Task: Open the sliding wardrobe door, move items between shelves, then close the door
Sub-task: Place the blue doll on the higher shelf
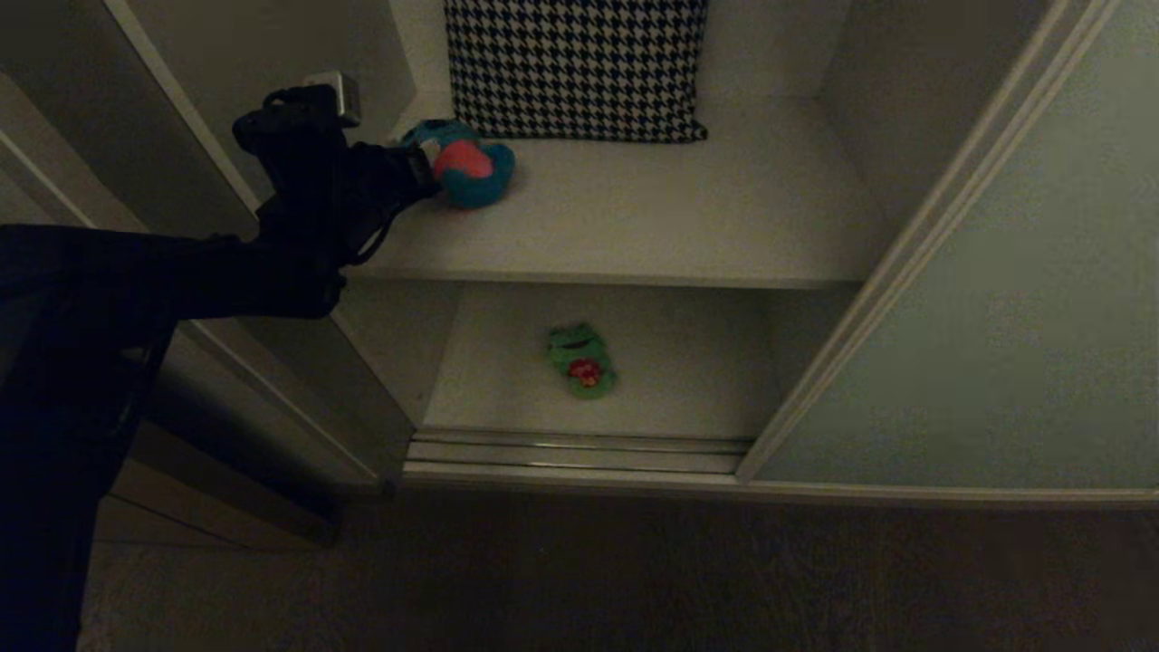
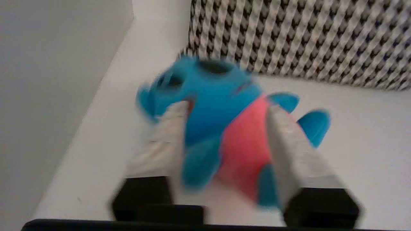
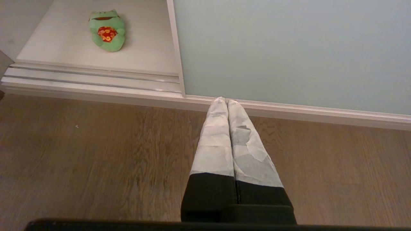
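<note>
While the wardrobe stands open: sliding wardrobe door [image 1: 996,308] pushed to the right, pale grey-green.
Upper shelf [image 1: 688,217]: white board carrying a houndstooth cushion [image 1: 576,63] at the back and the blue plush toy [image 1: 466,163] near the left wall.
Left pincer [image 2: 224,109]: fingers [image 2: 170,134] spread on either side of the blue toy; grip or mere flanking, cannot tell.
Lower shelf [image 1: 688,380]: green frog toy [image 1: 582,360] lying alone.
Right pincer [image 3: 227,102]: fingers pressed together, empty, over the wooden floor [image 3: 96,154] by the door track [image 3: 93,77].
</note>
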Controlling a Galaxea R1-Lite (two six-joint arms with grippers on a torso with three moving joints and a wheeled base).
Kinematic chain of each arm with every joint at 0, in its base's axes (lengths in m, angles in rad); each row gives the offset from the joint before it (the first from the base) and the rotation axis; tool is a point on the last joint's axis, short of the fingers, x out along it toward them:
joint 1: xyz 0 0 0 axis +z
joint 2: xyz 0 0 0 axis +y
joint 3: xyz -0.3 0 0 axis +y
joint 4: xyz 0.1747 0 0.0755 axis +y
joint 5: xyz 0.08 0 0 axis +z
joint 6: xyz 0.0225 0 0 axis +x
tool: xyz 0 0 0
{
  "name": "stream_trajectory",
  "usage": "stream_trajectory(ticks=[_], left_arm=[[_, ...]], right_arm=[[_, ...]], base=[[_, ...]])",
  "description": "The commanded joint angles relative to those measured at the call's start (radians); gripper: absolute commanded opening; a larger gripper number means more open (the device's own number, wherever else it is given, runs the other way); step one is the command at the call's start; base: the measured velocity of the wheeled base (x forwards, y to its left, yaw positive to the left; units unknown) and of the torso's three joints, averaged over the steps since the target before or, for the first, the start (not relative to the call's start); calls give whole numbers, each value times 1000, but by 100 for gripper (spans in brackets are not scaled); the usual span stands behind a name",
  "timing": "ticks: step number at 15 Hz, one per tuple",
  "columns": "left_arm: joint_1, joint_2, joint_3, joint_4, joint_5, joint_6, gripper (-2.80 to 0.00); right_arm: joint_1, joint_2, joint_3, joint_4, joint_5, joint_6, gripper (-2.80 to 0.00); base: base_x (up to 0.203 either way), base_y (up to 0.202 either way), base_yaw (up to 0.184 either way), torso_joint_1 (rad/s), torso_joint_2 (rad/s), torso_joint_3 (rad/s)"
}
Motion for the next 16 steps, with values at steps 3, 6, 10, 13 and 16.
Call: stream_trajectory(ticks=[3,6,10,13,16], left_arm=[[0,-123,107,-3,-3,-3,0],[0,-258,210,5,0,-4,-280],[-4,-517,392,74,-3,1,-280],[-8,-802,626,189,-7,6,-280],[-9,-1144,919,395,-11,18,-280]], right_arm=[[0,-2,0,0,0,0,-280],[0,-1,0,0,0,0,-280],[0,-2,0,0,0,0,-280],[0,-1,0,-1,0,0,-280],[0,0,0,0,0,0,-280]], base=[[0,0,0,0,0,0],[0,0,0,0,0,0],[0,0,0,0,0,0],[0,0,0,0,0,0],[0,0,0,0,0,0]])
